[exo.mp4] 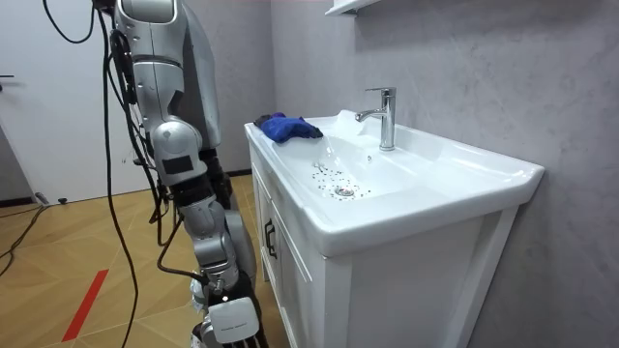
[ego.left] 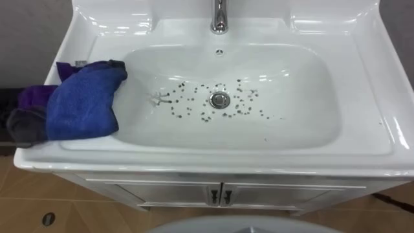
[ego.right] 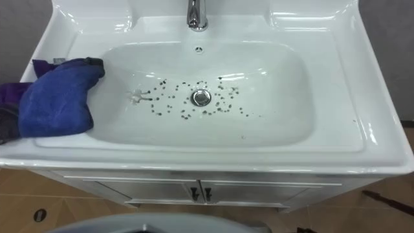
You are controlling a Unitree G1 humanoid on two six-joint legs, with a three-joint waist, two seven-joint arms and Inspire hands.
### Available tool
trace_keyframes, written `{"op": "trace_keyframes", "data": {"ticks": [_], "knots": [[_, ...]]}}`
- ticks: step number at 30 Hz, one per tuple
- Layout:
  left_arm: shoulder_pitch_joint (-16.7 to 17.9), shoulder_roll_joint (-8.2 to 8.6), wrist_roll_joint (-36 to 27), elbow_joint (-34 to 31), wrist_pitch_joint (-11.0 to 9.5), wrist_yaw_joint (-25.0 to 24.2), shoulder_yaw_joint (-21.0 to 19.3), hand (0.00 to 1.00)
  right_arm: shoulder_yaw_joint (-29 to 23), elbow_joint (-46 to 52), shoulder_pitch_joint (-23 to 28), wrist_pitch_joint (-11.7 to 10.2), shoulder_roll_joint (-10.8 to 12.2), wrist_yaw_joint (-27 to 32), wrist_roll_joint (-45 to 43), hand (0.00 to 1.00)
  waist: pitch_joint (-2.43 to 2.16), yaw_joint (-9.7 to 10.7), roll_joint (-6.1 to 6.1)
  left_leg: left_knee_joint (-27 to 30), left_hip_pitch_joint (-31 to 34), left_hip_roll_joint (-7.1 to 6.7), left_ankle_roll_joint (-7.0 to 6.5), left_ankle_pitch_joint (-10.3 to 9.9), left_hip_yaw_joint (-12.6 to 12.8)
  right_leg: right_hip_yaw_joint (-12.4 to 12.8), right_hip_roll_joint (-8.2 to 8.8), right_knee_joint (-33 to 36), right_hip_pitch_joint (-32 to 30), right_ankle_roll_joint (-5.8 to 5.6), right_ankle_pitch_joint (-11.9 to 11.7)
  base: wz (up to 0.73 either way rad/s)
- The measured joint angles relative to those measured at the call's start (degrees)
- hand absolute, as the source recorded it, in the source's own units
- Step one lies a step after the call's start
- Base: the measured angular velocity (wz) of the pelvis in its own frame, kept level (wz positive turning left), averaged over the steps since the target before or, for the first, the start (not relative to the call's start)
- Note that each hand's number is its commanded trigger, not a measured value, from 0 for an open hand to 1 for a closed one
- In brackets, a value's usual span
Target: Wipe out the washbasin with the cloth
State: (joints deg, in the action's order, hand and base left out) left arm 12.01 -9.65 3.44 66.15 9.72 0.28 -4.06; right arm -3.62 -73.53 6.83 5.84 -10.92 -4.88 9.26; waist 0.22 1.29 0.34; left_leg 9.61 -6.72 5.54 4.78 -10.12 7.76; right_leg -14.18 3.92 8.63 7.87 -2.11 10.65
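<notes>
A white basin [ego.left: 304,126] lies below me, with several dark specks [ego.left: 194,110] scattered round its chrome drain [ego.left: 220,99]. On the basin's left rim sits a bunched blue cloth [ego.left: 84,100], its edge hanging slightly into the bowl; the room view has it at the far end of the counter [exo.mp4: 285,127]. In the room view I stand upright beside the vanity. My right arm hangs straight down, with the right hand [exo.mp4: 230,324] low by my side, well away from the cloth.
A chrome faucet [ego.left: 220,16] stands at the back centre of the basin. Purple cloth [ego.left: 35,96] and dark grey cloth [ego.left: 24,126] stick out from under the blue one. The white cabinet doors [ego.left: 217,194] are below the front edge, on wooden floor [exo.mp4: 87,251].
</notes>
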Motion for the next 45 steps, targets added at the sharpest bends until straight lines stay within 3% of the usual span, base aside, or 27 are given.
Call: {"op": "trace_keyframes", "data": {"ticks": [30, 36, 40, 45], "knots": [[0.4, 0.08, -0.5, 0.0, 0.3, 0.3, -0.4, 0.00, 0.0, -0.1, 0.1, 0.2, -0.1, -0.4, 1.6, 0.00, -0.03, -0.1, -0.03, 0.0, -0.1, -0.12, -0.01, 0.0, 0.0, -0.1, 0.06, -0.1, 0.0, -0.09, 0.1, 0.00], [1.5, 0.48, -0.8, 0.5, 0.3, 0.4, -2.8, 0.00, -0.1, -0.1, 0.1, 0.5, -0.1, -0.3, 1.7, 0.00, -0.11, -0.2, 0.17, 0.1, 0.1, -0.13, -0.09, -0.1, 0.0, -0.1, 0.07, -0.1, 0.1, -0.10, 0.1, 0.00], [2.8, 0.59, -6.7, 0.5, 0.3, 1.0, -5.6, 0.00, -0.2, 0.1, -0.1, 1.1, -0.1, 0.4, 1.6, 0.00, -0.36, -0.3, 0.65, 0.1, 0.2, -0.13, -0.09, -0.1, -0.1, -0.4, 0.10, -0.1, 0.2, -0.14, 0.1, 0.05], [3.4, 0.60, -12.0, 0.2, -0.2, 4.4, -10.6, 0.00, -0.3, 0.0, 0.3, 1.3, -0.4, 0.5, 1.9, 0.00, -0.28, -1.8, 0.84, 0.6, 0.2, -0.23, -0.09, -0.1, -0.6, -0.8, 0.20, 0.1, 0.6, -0.13, 0.1, 0.04]]}}
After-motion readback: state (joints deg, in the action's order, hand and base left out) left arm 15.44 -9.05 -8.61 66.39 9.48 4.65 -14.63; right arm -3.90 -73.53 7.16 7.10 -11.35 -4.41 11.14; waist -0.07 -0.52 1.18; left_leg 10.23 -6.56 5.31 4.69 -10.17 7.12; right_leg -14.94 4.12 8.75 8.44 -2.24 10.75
